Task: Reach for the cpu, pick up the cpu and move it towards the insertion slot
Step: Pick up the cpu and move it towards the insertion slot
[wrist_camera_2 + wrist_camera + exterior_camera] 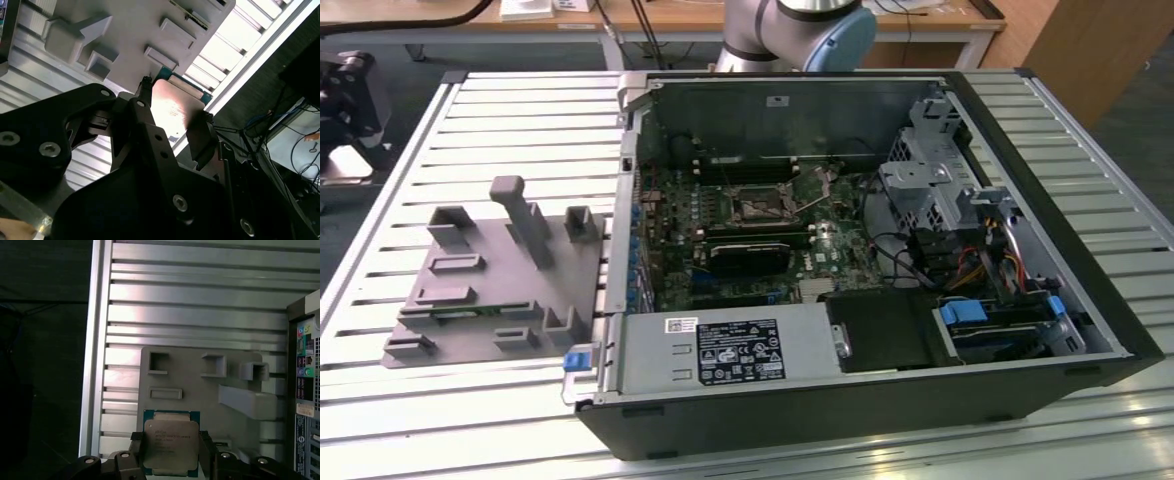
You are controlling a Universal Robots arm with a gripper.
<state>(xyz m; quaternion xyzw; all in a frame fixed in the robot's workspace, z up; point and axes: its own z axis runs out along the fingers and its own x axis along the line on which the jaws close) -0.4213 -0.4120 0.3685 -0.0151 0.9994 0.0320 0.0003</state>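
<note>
**Desk:** So, where is the cpu (pixel 171 440) right now?

**Operator:** In the first wrist view I have it held flat, silver lid facing the camera. It is up in the air, seen against the edge of the grey fixture plate (pixel 200 390), where the plate meets the slatted table (pixel 190 315). It is square, so there is no long axis to speak of. Its lines of print run straight across from one finger to the other.

**Desk:** And the gripper (pixel 171 447)?

**Operator:** Its two black fingers (pixel 137 447) stand against opposite edges of the chip, pinching it as far as I can see.

**Desk:** Surfaces?

**Operator:** The lid is shiny metal with small side tabs, on a thin teal-green board that shows as a border. The plate is matte grey plastic with raised rectangular pockets and a wedge-shaped block (pixel 247 402). The table is ribbed bright aluminium.

**Desk:** The insertion slot (pixel 758 205)?

**Operator:** In the exterior view it is a dark square socket in a silvery frame, a little above the frame's middle. It sits on the green motherboard (pixel 674 230) inside the open black computer case (pixel 1027 170). The fixture plate lies well apart from it, at the exterior view's left.
</note>
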